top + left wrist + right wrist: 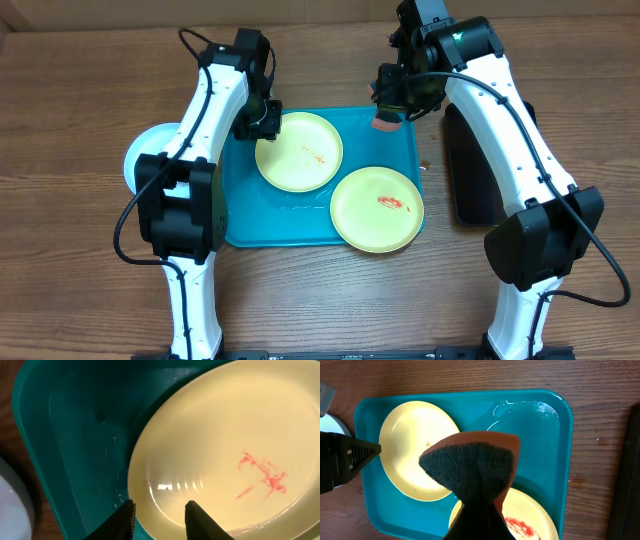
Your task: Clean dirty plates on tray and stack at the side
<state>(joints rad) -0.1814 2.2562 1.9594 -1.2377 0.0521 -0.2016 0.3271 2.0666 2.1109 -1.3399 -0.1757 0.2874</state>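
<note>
A wooden desk (80,100) bears the turquoise tray (280,225) at frame centre, holding 2 red-smeared yellow plates: the upper-left plate (299,151) and the lower-right plate (377,208). The left hand (160,517), fingers parted, is above the upper-left plate's rim; the right hand (392,98) grips a sponge (385,124) at the tray's upper right.

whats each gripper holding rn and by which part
Right gripper pinches the sponge by its narrow end. Left gripper holds nothing yet: its open jaws are still above the rim of a yellow plate.
</note>
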